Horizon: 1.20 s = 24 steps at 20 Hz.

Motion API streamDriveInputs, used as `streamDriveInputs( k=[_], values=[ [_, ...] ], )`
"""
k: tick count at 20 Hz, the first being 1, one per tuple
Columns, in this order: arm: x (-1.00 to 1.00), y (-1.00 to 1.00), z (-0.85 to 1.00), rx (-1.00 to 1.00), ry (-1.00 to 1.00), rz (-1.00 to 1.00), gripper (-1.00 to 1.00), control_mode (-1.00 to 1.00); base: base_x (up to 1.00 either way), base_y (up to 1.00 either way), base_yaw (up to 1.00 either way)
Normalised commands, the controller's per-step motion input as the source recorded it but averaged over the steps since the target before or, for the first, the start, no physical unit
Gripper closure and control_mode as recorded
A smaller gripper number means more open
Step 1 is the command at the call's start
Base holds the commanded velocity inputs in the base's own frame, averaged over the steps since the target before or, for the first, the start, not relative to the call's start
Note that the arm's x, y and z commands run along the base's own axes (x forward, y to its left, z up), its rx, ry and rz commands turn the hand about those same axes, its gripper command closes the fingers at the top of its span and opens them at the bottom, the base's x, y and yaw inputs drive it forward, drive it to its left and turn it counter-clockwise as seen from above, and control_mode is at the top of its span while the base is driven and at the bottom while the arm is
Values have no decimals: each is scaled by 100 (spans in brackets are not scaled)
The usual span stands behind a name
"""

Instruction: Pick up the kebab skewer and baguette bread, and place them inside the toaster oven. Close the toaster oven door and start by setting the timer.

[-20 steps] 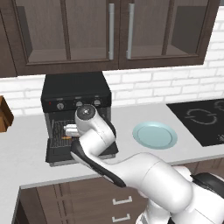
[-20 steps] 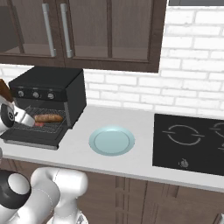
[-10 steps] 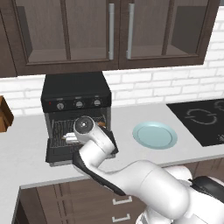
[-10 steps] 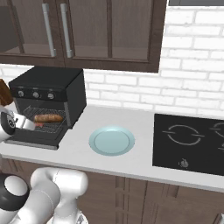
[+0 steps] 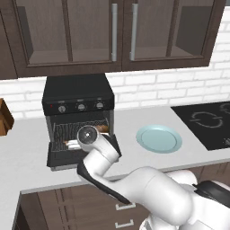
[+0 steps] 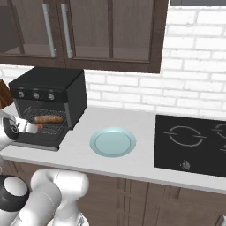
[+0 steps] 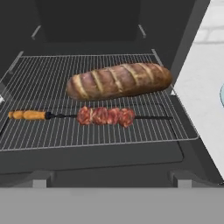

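While the toaster oven door (image 7: 100, 164) hangs folded down flat in front of the black toaster oven (image 5: 77, 96), the baguette bread (image 7: 119, 80) and the kebab skewer (image 7: 89, 116) both lie on the wire rack (image 7: 52, 131) pulled out over it. In the hand view the loaf sits toward the back of the rack, and the skewer lies just in front of it, close alongside but not quite touching, its orange handle at the left. The white arm's wrist stands directly before the oven mouth in the left base view, and the gripper's jaws stand wide apart and hold nothing. A pale blue plate (image 6: 112, 141) rests on the counter (image 6: 141, 154) between oven and black cooktop (image 6: 192, 141); what looks like a brown block (image 5: 4, 117) sits at the left edge.
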Motion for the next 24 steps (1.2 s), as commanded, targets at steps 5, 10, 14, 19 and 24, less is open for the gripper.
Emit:
streamDriveInputs(
  k=[5,10,14,19,24],
  values=[
    [15,8,-1,0,-13,10,-100,-100,0,0,0],
    [8,12,-22,0,-10,10,-100,-100,0,0,0],
    [0,0,-41,7,-4,10,-100,-100,0,0,0],
    [26,0,-14,9,-5,4,-100,-100,0,0,0],
    [19,0,-12,7,-4,0,-100,-100,0,0,0]
  ],
)
